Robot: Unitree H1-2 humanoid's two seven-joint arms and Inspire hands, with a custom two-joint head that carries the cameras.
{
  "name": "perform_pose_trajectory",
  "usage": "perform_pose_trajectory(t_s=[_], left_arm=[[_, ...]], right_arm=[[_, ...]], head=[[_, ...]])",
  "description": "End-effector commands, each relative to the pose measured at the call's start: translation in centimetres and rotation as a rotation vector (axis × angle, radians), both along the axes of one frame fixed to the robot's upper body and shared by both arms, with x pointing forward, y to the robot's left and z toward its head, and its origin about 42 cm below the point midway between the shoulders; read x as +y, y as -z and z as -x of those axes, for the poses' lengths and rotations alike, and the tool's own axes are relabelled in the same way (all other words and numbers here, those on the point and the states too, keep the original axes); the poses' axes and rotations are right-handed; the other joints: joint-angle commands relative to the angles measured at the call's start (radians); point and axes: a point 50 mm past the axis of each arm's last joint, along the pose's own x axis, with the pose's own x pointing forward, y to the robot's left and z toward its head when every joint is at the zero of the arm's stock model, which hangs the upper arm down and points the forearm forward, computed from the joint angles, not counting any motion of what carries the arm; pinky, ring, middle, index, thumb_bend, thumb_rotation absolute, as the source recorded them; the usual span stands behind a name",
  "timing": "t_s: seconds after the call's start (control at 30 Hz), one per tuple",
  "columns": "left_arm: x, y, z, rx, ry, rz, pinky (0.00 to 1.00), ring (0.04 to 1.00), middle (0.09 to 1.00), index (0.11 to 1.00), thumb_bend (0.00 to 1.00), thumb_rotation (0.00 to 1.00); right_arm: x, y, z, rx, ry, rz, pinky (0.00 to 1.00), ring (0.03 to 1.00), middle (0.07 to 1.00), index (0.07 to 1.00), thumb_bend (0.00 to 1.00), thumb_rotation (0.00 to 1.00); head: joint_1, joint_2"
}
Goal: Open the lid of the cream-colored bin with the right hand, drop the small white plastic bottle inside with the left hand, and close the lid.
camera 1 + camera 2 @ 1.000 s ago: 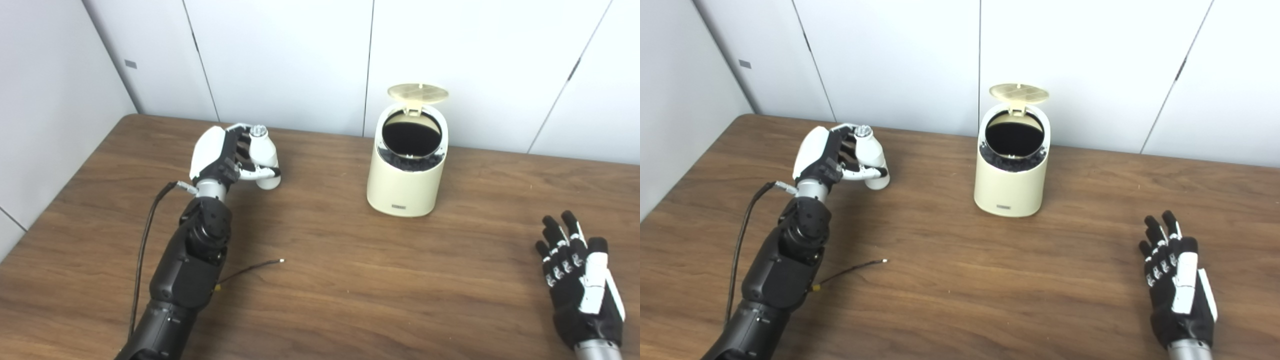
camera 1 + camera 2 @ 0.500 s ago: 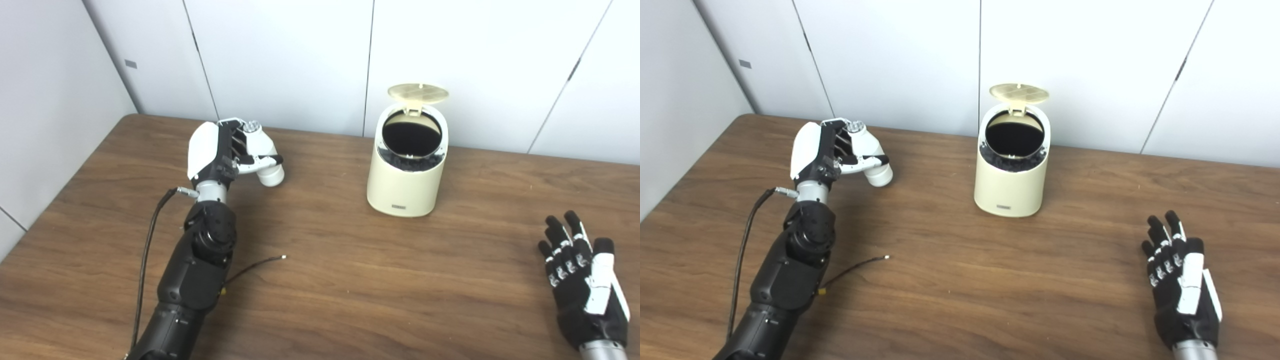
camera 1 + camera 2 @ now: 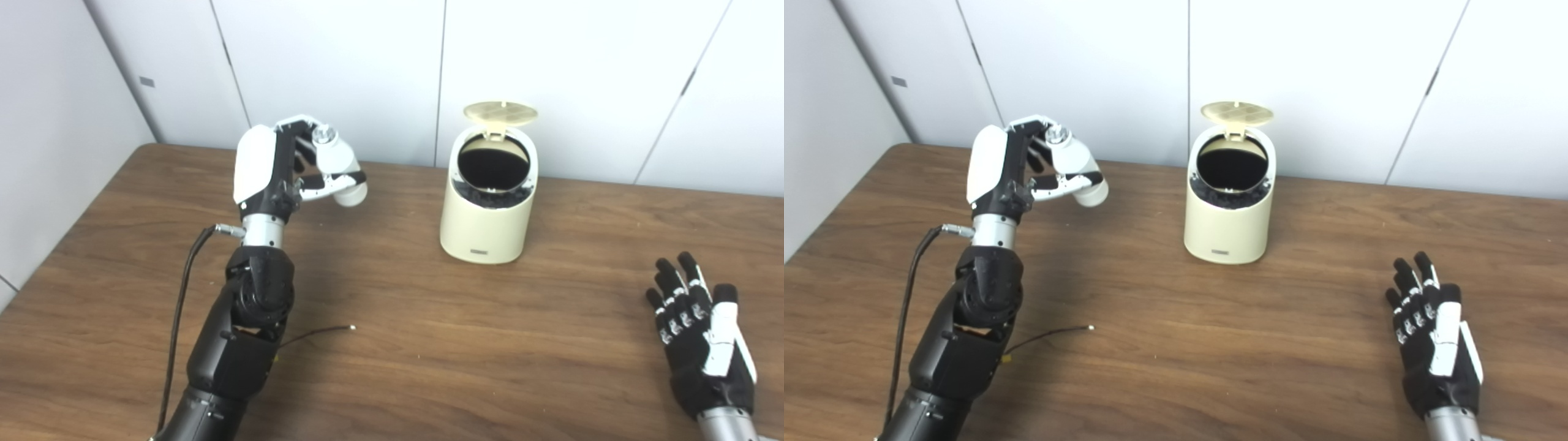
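Note:
The cream-colored bin (image 3: 487, 208) stands at the back of the brown table (image 3: 429, 343), its round lid (image 3: 500, 111) flipped up and its dark inside showing. My left hand (image 3: 275, 168) is shut on the small white plastic bottle (image 3: 340, 165), held tilted in the air above the table, left of the bin and apart from it. My right hand (image 3: 701, 337) is held above the table at the front right with fingers spread, open and holding nothing, well away from the bin.
A thin black cable end (image 3: 318, 334) sticks out from my left forearm. White wall panels (image 3: 343, 67) rise just behind the bin and along the left table edge.
My left hand has lifted the bottle off the table and carried it up and a little toward the bin. The camera shifted slightly. The right hand stayed put.

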Motion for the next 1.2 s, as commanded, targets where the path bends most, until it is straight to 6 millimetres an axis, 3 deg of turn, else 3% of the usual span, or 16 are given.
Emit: perform_pose_trajectory(t_s=[0.0,0.3,0.53,1.17], left_arm=[[-1.5,-3.9,0.2,-0.153,0.053,-0.037,0.34,0.444,0.513,0.461,0.48,0.0],[-6.3,-7.5,2.0,-0.316,0.148,-0.103,0.34,0.429,0.528,0.473,0.47,0.0],[-8.4,-8.9,1.8,-0.345,0.188,-0.076,0.35,0.434,0.527,0.476,0.47,0.0],[-11.8,-6.9,-1.4,-0.293,0.261,-0.035,0.41,0.436,0.517,0.479,0.48,0.0]], right_arm=[[0.4,-0.2,-0.2,-0.022,-0.009,0.003,0.99,1.0,0.958,1.0,0.62,1.0],[1.2,0.1,-0.3,-0.022,-0.005,0.004,0.99,1.0,0.956,1.0,0.63,1.0],[1.6,0.3,-0.3,-0.018,0.001,0.011,1.0,0.996,0.947,1.0,0.63,1.0],[2.6,0.8,-0.6,-0.009,-0.017,0.007,1.0,0.997,0.952,1.0,0.63,1.0]], head=[[-0.003,0.0],[-0.038,-0.006],[-0.055,-0.014],[-0.084,-0.023]])
